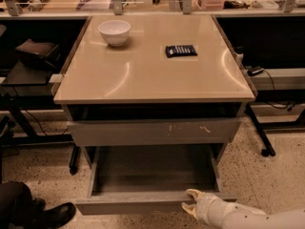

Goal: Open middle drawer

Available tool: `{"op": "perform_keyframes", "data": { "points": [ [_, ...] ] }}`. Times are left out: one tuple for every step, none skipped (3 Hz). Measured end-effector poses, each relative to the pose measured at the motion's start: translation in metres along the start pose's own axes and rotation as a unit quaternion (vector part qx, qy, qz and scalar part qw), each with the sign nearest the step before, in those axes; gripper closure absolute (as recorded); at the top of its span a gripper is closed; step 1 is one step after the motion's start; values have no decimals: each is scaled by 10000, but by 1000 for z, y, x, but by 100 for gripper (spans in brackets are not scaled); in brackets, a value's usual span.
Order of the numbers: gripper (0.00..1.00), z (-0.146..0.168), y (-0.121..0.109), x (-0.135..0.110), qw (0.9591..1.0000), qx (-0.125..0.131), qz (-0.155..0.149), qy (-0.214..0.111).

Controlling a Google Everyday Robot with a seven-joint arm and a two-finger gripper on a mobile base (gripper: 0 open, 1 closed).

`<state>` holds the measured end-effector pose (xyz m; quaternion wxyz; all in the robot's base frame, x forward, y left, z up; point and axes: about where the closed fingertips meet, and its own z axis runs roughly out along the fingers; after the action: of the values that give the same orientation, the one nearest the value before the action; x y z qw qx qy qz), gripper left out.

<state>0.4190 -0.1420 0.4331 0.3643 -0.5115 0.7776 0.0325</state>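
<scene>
the middle drawer (pixel 138 203) is pulled out from under the table (pixel 152 82), low down at 6 o'clock in the view. its grey tray is open to see and its plain front faces the camera. the gripper (pixel 189 200) is at 5 o'clock, at the right end of that front. its pale fingers (pixel 193 193) look clenched on the top edge of the front, one above it and one in front of it. the white arm (pixel 250 218) runs off to the corner at 5 o'clock. just above the open drawer sits a taller front (pixel 152 131) with white marks, pushed in. on the table a white bowl (pixel 114 31) stands at 11 o'clock and a flat black thing (pixel 181 50) lies at 1 o'clock, well apart. a black shoe (pixel 53 214) is on the floor (pixel 269 175) at 7 o'clock.
</scene>
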Motion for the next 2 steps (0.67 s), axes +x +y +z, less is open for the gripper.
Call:
{"op": "perform_keyframes", "data": {
  "points": [
    [100, -1, 15, 3, 9999, -48, 103, -18],
    [100, -3, 15, 1, 9999, -49, 106, -19]
  ]
}}
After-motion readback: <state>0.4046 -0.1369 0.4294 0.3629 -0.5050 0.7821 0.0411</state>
